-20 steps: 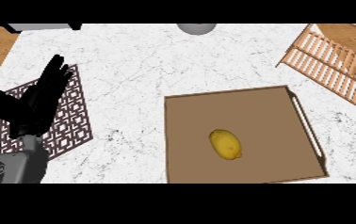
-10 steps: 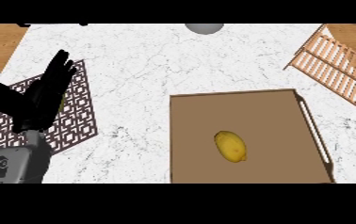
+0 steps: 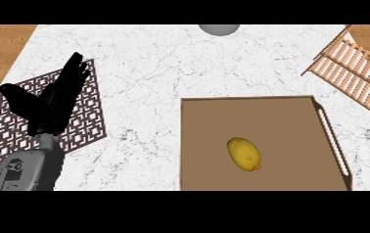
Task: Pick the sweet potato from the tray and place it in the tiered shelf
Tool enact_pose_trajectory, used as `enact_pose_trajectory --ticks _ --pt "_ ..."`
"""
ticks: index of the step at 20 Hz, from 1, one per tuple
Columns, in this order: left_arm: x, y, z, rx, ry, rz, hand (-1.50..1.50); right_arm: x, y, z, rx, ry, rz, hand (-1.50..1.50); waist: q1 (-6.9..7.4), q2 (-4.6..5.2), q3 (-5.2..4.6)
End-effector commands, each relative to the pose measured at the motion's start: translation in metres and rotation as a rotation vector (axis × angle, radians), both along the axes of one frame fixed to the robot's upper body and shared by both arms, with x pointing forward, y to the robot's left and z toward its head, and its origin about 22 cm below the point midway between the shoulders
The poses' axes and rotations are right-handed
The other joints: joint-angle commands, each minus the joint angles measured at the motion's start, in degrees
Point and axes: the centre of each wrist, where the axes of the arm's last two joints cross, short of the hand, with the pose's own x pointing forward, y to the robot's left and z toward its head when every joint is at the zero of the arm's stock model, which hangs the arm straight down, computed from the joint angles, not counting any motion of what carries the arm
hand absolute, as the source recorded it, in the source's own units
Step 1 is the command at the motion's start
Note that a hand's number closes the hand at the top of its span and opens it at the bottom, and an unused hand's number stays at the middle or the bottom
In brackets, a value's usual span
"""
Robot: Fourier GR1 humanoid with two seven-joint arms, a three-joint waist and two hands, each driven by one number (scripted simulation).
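A yellow sweet potato lies near the middle of the brown tray at the lower right of the counter. The wooden tiered shelf shows at the right edge, partly cut off. My left hand is at the left over a patterned mat, open with straight fingers pointing up and the thumb spread. It is far from the tray. My right hand does not show.
A dark lattice mat lies on the white marble counter under the left hand. A grey round object sits at the counter's far edge. Wood floor shows at the upper left corner.
The view has shifted: tray and sweet potato sit slightly lower and further right, and the shelf has slid toward the right edge. My left hand stays open, a little higher.
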Motion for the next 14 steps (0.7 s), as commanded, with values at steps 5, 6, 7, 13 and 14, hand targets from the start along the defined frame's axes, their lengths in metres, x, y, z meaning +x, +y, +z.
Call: enact_pose_trajectory --ticks 5,6,7,13,14 --pt "0.009 -0.011 0.012 -0.011 0.000 -0.015 0.00 0.037 -0.077 0.034 0.151 0.023 -0.107 1.50 1.15 0.12 0.21" --pt "0.000 0.001 0.001 0.006 -0.017 -0.022 0.00 0.036 -0.084 0.033 0.136 0.028 -0.116 1.50 0.79 0.01 0.19" --pt "0.007 0.005 0.007 -0.002 0.006 -0.011 0.00 0.046 -0.085 0.036 0.115 0.035 -0.131 1.50 0.75 0.05 0.19" --pt "0.011 -0.003 0.015 0.017 0.011 -0.010 0.00 0.069 -0.130 0.027 0.156 0.032 -0.165 1.50 0.85 0.04 0.22" --pt "0.001 0.010 0.000 0.012 -0.021 -0.011 0.00 0.061 -0.148 0.029 0.169 0.029 -0.157 1.50 1.00 0.09 0.23"
